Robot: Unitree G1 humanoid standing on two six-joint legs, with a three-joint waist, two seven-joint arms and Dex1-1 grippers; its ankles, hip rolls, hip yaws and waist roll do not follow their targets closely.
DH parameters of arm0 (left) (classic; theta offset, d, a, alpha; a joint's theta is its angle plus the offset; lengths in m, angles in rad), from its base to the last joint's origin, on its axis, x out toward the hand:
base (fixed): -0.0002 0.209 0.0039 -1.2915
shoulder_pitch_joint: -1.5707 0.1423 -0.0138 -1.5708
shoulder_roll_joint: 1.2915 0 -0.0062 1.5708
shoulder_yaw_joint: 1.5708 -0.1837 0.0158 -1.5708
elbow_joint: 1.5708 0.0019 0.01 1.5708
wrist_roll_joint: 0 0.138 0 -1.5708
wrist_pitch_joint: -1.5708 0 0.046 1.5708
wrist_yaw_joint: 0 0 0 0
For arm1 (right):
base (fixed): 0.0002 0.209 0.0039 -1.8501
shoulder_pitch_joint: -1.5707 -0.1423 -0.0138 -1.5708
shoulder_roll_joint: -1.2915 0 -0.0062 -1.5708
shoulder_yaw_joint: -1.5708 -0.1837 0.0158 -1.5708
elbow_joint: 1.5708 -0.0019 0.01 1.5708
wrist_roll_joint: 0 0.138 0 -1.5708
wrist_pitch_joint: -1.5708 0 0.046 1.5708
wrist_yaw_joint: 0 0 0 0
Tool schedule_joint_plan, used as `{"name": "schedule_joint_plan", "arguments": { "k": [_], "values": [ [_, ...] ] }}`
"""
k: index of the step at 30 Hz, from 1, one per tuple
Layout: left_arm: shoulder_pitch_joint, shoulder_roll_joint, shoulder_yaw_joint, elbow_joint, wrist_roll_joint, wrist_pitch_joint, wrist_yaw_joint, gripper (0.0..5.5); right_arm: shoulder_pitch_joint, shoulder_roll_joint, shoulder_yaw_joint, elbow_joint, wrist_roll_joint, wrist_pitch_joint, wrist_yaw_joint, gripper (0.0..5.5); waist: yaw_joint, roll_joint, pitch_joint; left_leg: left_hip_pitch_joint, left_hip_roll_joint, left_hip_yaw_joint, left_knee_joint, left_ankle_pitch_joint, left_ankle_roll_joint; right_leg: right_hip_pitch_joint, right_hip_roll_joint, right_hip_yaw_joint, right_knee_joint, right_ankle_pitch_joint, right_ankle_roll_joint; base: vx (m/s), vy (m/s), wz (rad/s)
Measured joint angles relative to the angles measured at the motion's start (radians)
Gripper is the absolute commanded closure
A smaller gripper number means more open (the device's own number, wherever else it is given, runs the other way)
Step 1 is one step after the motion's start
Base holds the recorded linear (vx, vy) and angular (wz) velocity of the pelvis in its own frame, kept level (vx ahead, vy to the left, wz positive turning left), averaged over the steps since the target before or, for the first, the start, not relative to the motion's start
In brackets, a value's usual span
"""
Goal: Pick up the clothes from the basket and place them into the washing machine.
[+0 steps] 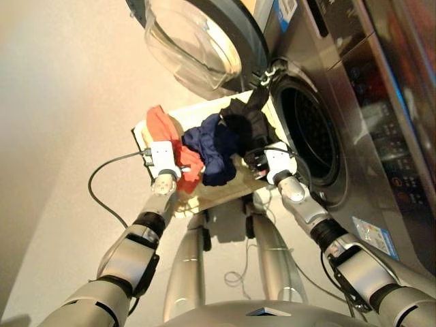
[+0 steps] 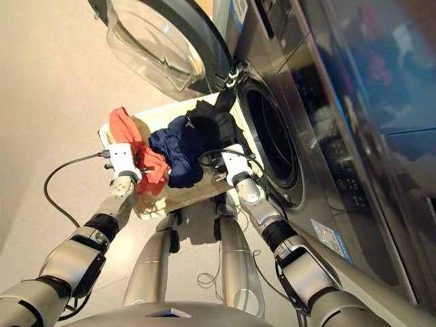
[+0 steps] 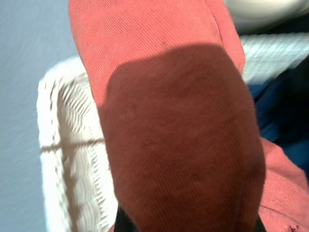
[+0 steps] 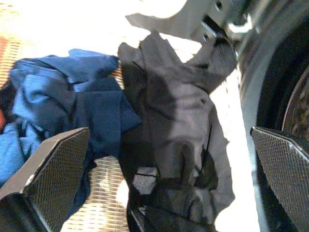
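Between the wide-spread fingers of the right gripper [image 4: 164, 186], the black garment [image 4: 181, 121] lies crumpled in the basket [image 1: 208, 194], soft and light; its raised middle fold looks easiest to pinch. Whether the left gripper [image 1: 163, 178] is open, I cannot tell; red-orange garment [image 3: 178, 125] covers it.

The basket [image 1: 208, 193] sits on the floor [image 1: 61, 102] just left of the washing machine [image 1: 340, 88]. The machine's door [image 1: 197, 41] is swung out behind the basket. Three clothes lie in the basket in a row: one [image 1: 167, 133] at the left, one [image 1: 211, 146] in the middle, one [image 1: 245, 122] at the right, nearest the drum opening [image 1: 310, 133].
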Motion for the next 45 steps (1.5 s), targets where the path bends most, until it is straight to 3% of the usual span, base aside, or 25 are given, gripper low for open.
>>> {"name": "schedule_joint_plan", "arguments": {
  "k": [2,4,6,11,20,27,29,34,35,36,41,45],
  "values": [
    [0.051,-0.003,-0.002,-0.133,-0.018,-0.008,-0.022,5.50,0.000,-0.005,0.018,-0.001,-0.043,0.001,0.001,0.00,0.004,0.004,0.000,0.033,-0.004,-0.015,-0.028,0.014,-0.003,0.024,-0.006,-0.016,0.000,-0.011,0.007,0.000,0.000,0.000],
    [0.099,-0.006,-0.003,-0.251,-0.036,-0.017,-0.044,5.50,0.000,-0.022,0.040,-0.016,-0.095,0.004,0.005,0.00,0.023,0.009,0.002,0.057,-0.004,-0.017,-0.050,0.024,-0.005,0.040,-0.007,-0.018,0.000,-0.012,0.006,0.000,0.000,0.000],
    [0.116,-0.009,-0.005,-0.301,-0.062,-0.023,-0.068,5.50,-0.011,-0.030,0.062,-0.034,-0.139,0.004,0.027,0.00,0.033,0.031,0.014,0.076,-0.006,-0.026,-0.052,0.027,-0.005,0.060,-0.010,-0.026,0.002,-0.015,0.004,0.000,0.000,0.000],
    [0.126,-0.015,-0.050,-0.364,-0.124,-0.023,-0.103,5.50,-0.071,-0.042,0.164,-0.064,-0.213,0.004,0.074,0.00,0.051,0.076,0.021,0.088,-0.007,-0.031,-0.067,0.038,-0.006,0.062,-0.011,-0.029,0.011,-0.019,-0.002,0.000,0.000,0.000],
    [0.132,-0.064,-0.130,-0.448,-0.217,-0.020,-0.136,5.50,-0.108,-0.014,0.197,-0.091,-0.204,0.003,0.111,0.00,0.057,0.117,0.036,0.089,-0.007,-0.028,-0.068,0.041,-0.008,0.055,-0.012,-0.027,0.024,-0.023,-0.007,0.000,0.000,0.000],
    [0.154,-0.051,-0.155,-0.503,-0.320,-0.004,-0.142,5.50,-0.109,0.006,0.197,-0.070,-0.206,-0.014,0.098,0.00,0.080,0.162,0.029,0.090,-0.008,-0.028,-0.069,0.041,-0.008,0.053,-0.013,-0.027,0.030,-0.026,-0.010,0.000,0.000,0.000],
    [0.175,-0.024,-0.156,-0.541,-0.339,0.002,-0.143,5.50,-0.108,0.029,0.197,-0.061,-0.216,-0.027,0.084,5.50,0.081,0.169,0.024,0.091,-0.009,-0.028,-0.071,0.042,-0.009,0.050,-0.014,-0.026,0.039,-0.029,-0.011,0.000,0.000,0.000],
    [0.183,-0.003,-0.155,-0.559,-0.347,0.005,-0.143,5.50,-0.102,0.057,0.188,-0.050,-0.252,-0.026,0.030,5.50,0.083,0.190,0.009,0.094,-0.009,-0.031,-0.083,0.049,-0.012,0.047,-0.014,-0.028,0.041,-0.031,-0.012,0.000,0.000,0.000],
    [0.184,-0.004,-0.155,-0.559,-0.347,0.008,-0.143,4.14,-0.096,0.062,0.186,-0.048,-0.252,-0.027,0.022,5.50,0.081,0.191,0.009,0.095,-0.009,-0.031,-0.085,0.050,-0.012,0.046,-0.014,-0.028,0.041,-0.031,-0.012,0.000,0.000,0.000],
    [0.183,-0.006,-0.158,-0.559,-0.346,0.013,-0.143,0.00,-0.094,0.067,0.186,-0.040,-0.252,-0.024,0.020,5.50,0.079,0.191,0.008,0.094,-0.009,-0.031,-0.085,0.050,-0.012,0.045,-0.014,-0.028,0.042,-0.031,-0.013,0.000,0.000,0.000],
    [0.182,-0.036,-0.184,-0.554,-0.344,0.031,-0.152,0.00,-0.059,0.128,0.137,0.044,-0.242,-0.024,0.001,5.50,0.072,0.193,0.007,0.090,-0.010,-0.025,-0.094,0.053,-0.013,0.033,-0.014,-0.023,0.043,-0.031,-0.013,0.000,0.000,0.000],
    [0.212,-0.042,-0.098,-0.563,-0.335,0.008,-0.122,0.00,-0.074,0.115,-0.068,0.161,-0.160,0.061,-0.144,5.50,0.084,0.195,0.007,0.079,-0.014,-0.013,-0.099,0.054,-0.012,0.011,-0.016,-0.008,0.056,-0.034,-0.010,0.000,0.000,0.000]
  ]
}}
